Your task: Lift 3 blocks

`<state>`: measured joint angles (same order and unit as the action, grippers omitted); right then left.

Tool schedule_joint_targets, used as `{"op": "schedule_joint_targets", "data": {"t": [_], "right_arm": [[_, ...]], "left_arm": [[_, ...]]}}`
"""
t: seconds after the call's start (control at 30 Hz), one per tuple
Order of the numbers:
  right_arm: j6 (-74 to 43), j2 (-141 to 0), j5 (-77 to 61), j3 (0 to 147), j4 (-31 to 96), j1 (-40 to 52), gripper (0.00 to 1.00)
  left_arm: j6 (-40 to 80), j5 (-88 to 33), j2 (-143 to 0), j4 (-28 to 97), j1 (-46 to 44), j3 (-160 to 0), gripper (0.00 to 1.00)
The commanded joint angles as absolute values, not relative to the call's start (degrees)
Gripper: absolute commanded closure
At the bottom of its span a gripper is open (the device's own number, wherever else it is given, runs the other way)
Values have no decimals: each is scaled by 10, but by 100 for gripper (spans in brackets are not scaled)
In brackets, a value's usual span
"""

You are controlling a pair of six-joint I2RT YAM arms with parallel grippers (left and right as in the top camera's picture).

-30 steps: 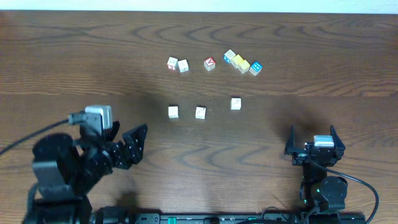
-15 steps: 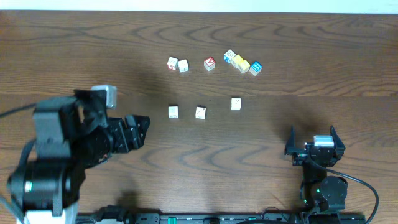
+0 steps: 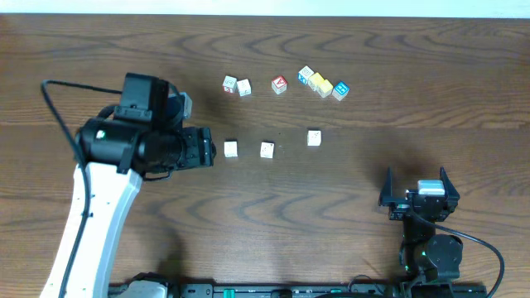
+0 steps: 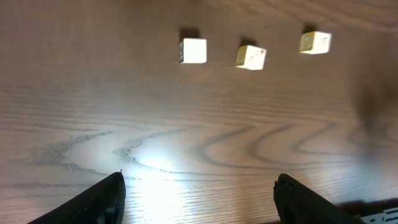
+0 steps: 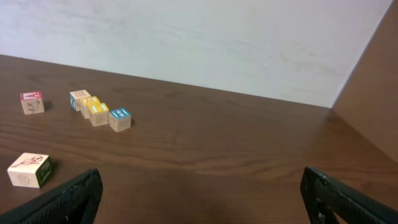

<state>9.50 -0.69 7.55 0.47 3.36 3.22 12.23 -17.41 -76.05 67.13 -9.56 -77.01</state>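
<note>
Three cream blocks lie in a loose row mid-table: the left block (image 3: 230,149), the middle block (image 3: 267,150) and the right block (image 3: 314,137). The left wrist view shows them ahead as the left block (image 4: 193,51), the middle block (image 4: 251,57) and the right block (image 4: 314,42). My left gripper (image 3: 209,150) hovers just left of the left block, open and empty (image 4: 199,180). My right gripper (image 3: 416,175) rests at the front right, open and empty (image 5: 200,177). It sees one cream block (image 5: 28,170) at its far left.
A back row of cubes with coloured faces runs from a red-marked cube (image 3: 229,84) past a red one (image 3: 279,84) to a yellow (image 3: 325,88) and a blue one (image 3: 340,90). A pale wall (image 5: 199,43) bounds the table's far edge.
My left arm has swung down from the front left and forward to the right, bringing its open gripper beside the left cream block. The right arm and all blocks are still.
</note>
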Motion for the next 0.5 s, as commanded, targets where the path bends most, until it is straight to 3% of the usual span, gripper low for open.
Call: {"op": "schedule_joint_targets", "data": {"t": [0.0, 0.17, 0.47], "right_arm": [[99, -5, 81, 3, 35, 27, 1], [99, -5, 81, 3, 35, 27, 1], [99, -5, 81, 3, 35, 27, 1]], "left_arm": [[128, -138, -791, 681, -96, -781, 23], [219, -5, -813, 705, -45, -781, 23], [233, -10, -813, 711, 86, -781, 23]]}}
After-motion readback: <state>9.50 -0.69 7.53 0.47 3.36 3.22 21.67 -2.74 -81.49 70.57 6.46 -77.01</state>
